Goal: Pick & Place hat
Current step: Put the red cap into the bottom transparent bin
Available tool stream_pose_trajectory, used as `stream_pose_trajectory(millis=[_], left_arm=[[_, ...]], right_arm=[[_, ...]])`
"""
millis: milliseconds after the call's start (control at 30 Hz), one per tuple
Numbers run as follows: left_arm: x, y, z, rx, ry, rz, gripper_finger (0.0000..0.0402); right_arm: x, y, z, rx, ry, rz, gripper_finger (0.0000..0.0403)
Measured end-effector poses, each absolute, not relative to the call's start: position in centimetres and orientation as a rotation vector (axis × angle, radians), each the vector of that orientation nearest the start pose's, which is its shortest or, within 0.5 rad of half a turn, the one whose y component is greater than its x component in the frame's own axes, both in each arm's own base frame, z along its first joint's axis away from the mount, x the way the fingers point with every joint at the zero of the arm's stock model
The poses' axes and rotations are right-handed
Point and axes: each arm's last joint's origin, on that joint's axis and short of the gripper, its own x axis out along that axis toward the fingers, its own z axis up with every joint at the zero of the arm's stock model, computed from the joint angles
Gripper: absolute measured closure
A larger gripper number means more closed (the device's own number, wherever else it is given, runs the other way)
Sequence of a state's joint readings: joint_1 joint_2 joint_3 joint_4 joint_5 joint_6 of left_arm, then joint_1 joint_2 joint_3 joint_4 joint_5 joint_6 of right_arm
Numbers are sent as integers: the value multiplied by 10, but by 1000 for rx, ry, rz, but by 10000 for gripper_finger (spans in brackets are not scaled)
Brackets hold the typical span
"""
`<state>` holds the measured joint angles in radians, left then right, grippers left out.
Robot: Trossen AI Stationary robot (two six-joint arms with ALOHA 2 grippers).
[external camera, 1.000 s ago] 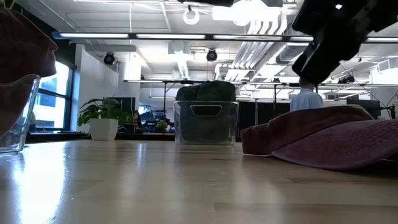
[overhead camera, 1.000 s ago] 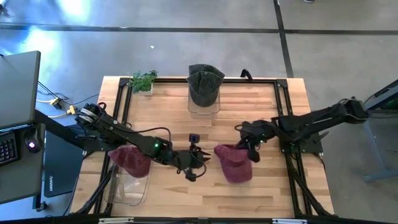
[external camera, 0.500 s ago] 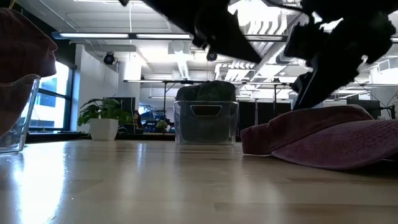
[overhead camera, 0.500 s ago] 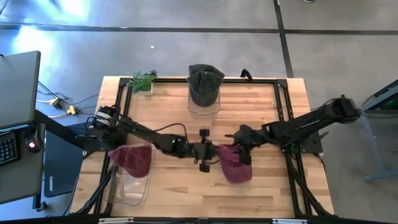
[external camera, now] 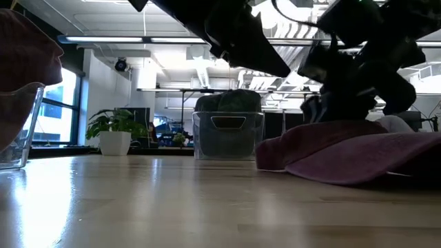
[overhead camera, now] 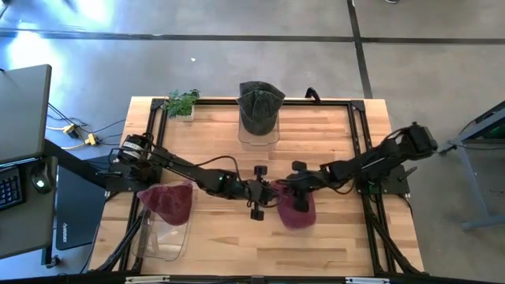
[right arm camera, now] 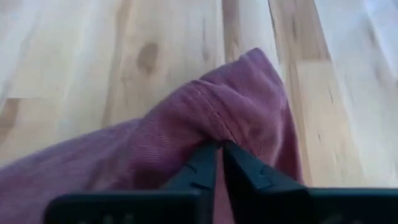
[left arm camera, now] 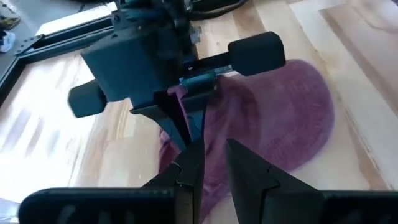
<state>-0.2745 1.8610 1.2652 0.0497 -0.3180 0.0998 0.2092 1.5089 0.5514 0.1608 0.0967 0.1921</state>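
Note:
A maroon hat [overhead camera: 300, 211] lies on the wooden table, right of centre; it also shows in the low view [external camera: 344, 155]. My right gripper [overhead camera: 282, 192] reaches in from the table's right, slanting down, and is shut on the hat's left far part. My left gripper [overhead camera: 271, 193] comes from the left and hovers just in front of the right gripper [left arm camera: 186, 134], above the hat's edge. Its fingers [left arm camera: 249, 171] stand a narrow gap apart with nothing between them. My right gripper pinches a raised fold of the hat's cloth [right arm camera: 217, 127] between its two fingers. It comes slanting down from the table's right. The cloth puckers up at the fingertips, while the rest of the hat [right arm camera: 93, 168] lies on the table.
A clear bin at the far centre holds a dark green hat [overhead camera: 259, 106]. Another clear bin at the near left holds a second maroon hat [overhead camera: 166, 203]. A small plant [overhead camera: 181, 101] stands at the far left corner. Black frame rails [overhead camera: 359, 142] border the board.
My left gripper has swung toward the table's right and a little toward the far edge, up to the hat, then kept still. My right gripper has come down and leftward onto the hat. The hat's left edge has slid a little to the left and bunched.

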Motion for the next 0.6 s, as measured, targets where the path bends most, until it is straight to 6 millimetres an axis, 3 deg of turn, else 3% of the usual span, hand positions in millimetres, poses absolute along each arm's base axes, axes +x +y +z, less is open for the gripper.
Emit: stream_pose_trajectory(millis=[333,467,600], left_arm=[[400,-103,218,249,540,29,341],[404,-97,221,119,489,67,328],[414,-74,202,-82,537,106,285]], right_arm=[[240,69,174,-12,611,-23,396],[225,73,193,-17,566,-45,401],[206,76,211,21,514,-117,394]])
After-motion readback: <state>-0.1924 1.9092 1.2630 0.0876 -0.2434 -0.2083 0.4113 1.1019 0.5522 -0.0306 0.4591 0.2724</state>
